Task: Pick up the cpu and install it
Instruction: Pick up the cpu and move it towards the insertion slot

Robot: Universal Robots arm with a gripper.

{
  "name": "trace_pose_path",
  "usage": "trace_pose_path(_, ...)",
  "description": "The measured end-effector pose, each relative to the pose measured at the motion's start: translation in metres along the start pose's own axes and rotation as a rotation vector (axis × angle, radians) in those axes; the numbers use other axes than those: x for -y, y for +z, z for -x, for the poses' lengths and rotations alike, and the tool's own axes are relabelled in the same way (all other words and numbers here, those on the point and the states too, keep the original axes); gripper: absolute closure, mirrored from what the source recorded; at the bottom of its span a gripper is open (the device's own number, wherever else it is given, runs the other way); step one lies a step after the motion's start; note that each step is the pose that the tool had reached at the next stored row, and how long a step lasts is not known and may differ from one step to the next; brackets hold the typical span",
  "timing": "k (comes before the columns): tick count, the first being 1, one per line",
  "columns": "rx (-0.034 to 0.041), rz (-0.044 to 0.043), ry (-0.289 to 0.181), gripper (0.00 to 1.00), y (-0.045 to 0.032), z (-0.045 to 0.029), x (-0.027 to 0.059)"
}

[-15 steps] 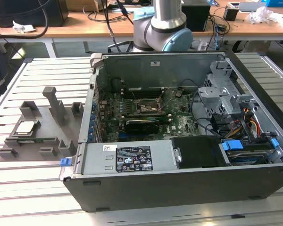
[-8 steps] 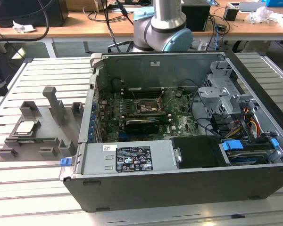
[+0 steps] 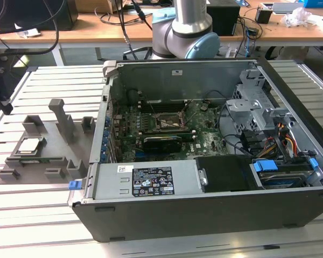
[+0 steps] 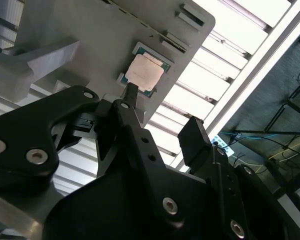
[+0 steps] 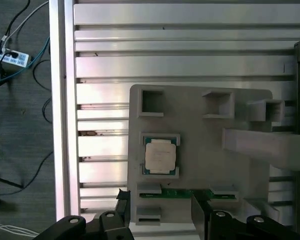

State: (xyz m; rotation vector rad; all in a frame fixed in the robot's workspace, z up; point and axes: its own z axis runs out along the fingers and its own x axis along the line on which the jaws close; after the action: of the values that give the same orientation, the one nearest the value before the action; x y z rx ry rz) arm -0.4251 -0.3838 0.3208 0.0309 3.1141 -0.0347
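**A:** What's nearest the camera?

**B:** In the second wrist view, the gripper (image 4: 162,111). Its jaws are partly open and it holds nothing. One finger (image 4: 131,95) lines up just short of the cpu (image 4: 145,73). How high it hangs above the cpu I can't tell.

**A:** And the cpu itself?

**B:** It lies flat, silver top up, in a shallow framed seat on the tray (image 4: 90,30), and nothing touches it. I'd say the seat keeps it square at a known spot. The gap between the jaws looks wider than the cpu, which I take as room to go either side of it.

**A:** Does the first wrist view add anything?

**B:** It looks straight down. The cpu (image 5: 160,155) sits square in its seat, in line with the gap of the gripper (image 5: 160,196). A green strip (image 5: 180,192) lies between the two. The slanted view instead gives the fingers' length and reach.

**A:** Farther off?

**B:** The exterior view gives the layout. The tray (image 3: 46,148) rests on the slatted table (image 3: 43,86), at the view's left of the open case (image 3: 177,215). The cpu (image 3: 29,145) is well apart from the socket (image 3: 169,122) on the motherboard (image 3: 204,137). So it is neither picked up nor installed yet.
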Motion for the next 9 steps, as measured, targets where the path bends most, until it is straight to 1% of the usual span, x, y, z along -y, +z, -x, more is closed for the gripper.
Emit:
trace_pose_path(1,0.0,-0.0006,0.0,0.4,0.0011,0.0002,-0.0016)
trace_pose_path(3,0.0,-0.0062,0.0,0.4,0.0036,0.0006,-0.0074)
trace_pose_path(4,0.0001,-0.007,0.0,0.4,0.0047,0.0007,-0.0091)
trace_pose_path(9,0.0002,-0.0071,0.0,0.4,0.0094,0.0006,-0.0102)
